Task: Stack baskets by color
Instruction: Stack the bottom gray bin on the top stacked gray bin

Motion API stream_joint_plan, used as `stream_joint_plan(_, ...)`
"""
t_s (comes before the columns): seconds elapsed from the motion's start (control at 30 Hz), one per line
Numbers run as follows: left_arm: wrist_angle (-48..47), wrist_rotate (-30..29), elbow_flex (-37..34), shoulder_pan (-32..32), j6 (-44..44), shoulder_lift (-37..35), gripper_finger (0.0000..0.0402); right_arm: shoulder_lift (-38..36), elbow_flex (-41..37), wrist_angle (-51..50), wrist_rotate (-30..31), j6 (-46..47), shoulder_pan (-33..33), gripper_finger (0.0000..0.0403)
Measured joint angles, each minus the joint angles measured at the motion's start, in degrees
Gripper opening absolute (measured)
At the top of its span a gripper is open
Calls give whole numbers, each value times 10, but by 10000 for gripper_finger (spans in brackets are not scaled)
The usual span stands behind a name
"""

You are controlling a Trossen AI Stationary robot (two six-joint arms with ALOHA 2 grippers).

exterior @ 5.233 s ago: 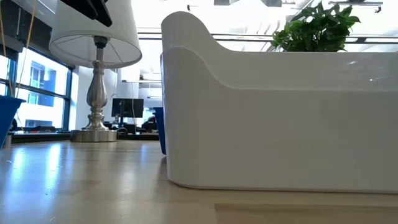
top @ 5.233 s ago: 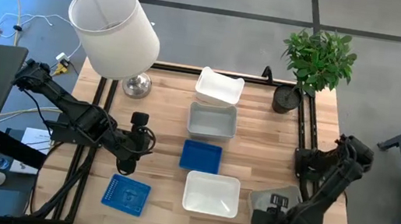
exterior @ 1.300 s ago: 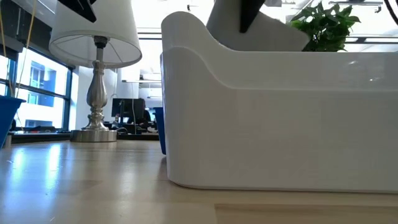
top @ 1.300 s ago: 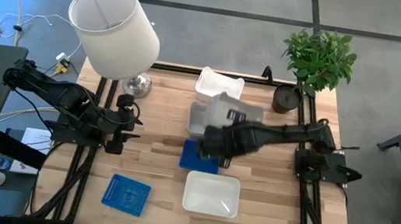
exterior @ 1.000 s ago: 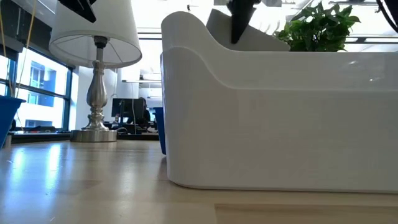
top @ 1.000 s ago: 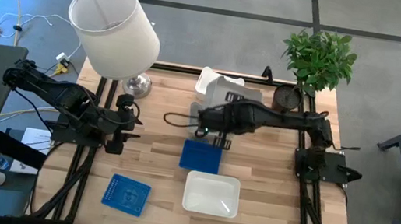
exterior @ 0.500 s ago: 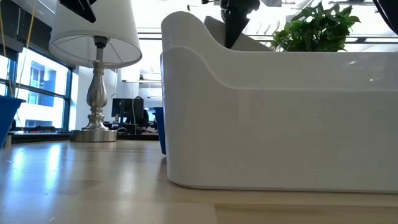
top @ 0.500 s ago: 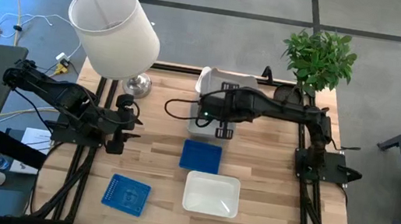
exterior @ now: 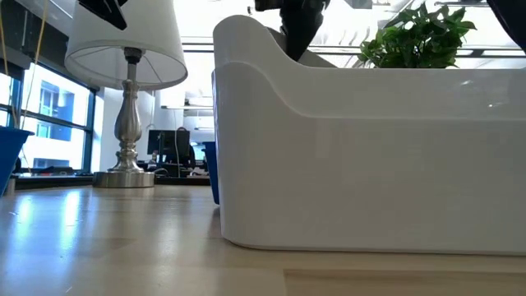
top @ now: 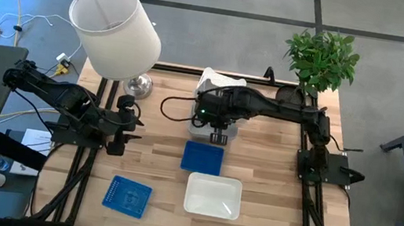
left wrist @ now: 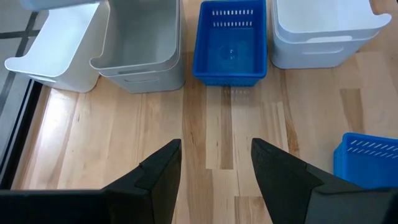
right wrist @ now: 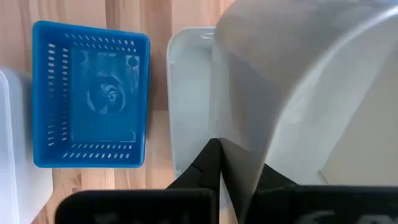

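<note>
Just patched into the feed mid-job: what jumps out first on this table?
The right tool, shut on a clear-grey basket, hangs over another grey basket in the middle row. A big white lampshade looms over the far left corner. The left tool waits open at the left edge, facing the row of baskets.

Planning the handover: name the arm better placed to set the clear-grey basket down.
Right. Its tool is shut on the clear-grey basket, directly over the matching basket. The left tool waits open, off to the side.
</note>
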Motion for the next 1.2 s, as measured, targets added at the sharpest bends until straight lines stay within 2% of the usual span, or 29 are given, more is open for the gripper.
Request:
stream_joint_plan(0.3,-2,0,0,0,0,0,180,38,0,-11,-23,0,0,0)
stream_joint_plan(0.43,-4,0,0,0,0,0,180,50,0,-15,-55,0,0,0)
stream_joint_plan(1.2,-8,0,0,0,0,0,180,124,0,-27,-41,-22,0,0)
